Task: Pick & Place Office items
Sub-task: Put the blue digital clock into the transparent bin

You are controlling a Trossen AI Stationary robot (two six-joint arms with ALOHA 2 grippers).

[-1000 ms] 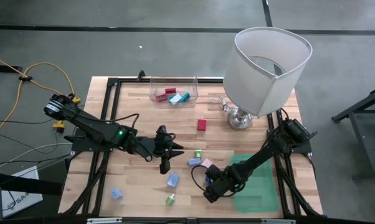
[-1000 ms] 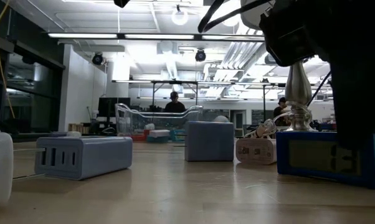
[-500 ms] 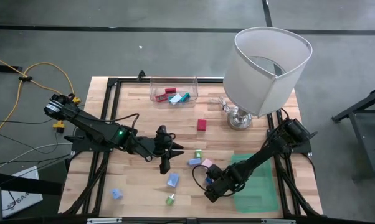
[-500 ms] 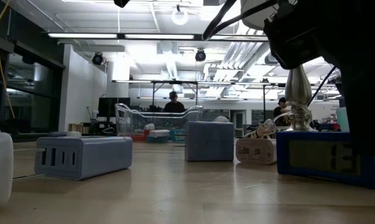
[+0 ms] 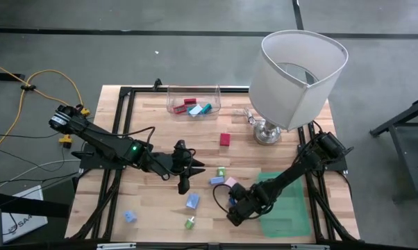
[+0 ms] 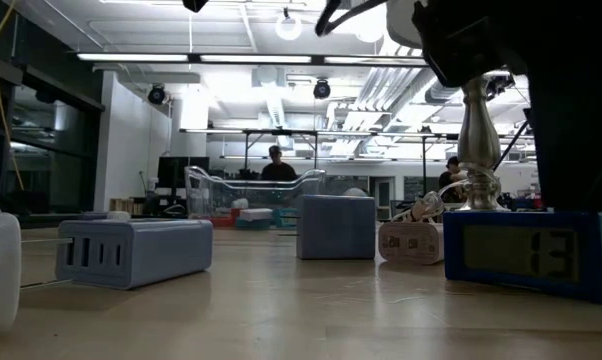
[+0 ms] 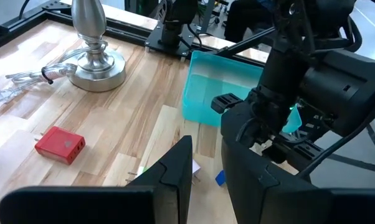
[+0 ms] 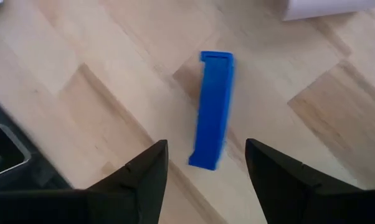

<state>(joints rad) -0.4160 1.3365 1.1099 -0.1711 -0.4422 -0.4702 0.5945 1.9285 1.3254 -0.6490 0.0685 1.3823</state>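
Observation:
A blue block-like piece (image 8: 212, 112) stands on its edge on the wooden table, also seen as the blue piece (image 6: 526, 255) in the low view. My right gripper (image 8: 206, 152) hangs open just above it, one finger on either side, touching nothing. My left gripper (image 5: 183, 184) is partly open and empty, held above the table's middle. Other office items lie loose: a red piece (image 5: 225, 139), a green piece (image 5: 221, 171), a pink piece (image 5: 230, 182), light-blue pieces (image 5: 192, 201) and a green-topped one (image 5: 190, 223).
A clear bin (image 5: 194, 102) at the far edge holds red, teal and light-blue pieces. The big white lamp (image 5: 303, 76) stands at the far right, its cable beside the base. A green tray (image 5: 285, 208) lies under my right arm. Black frame rails run along the table's edges.
My right gripper has risen slightly. In the low view its dark bulk no longer covers the blue piece's right part. The piece itself has stayed on the table.

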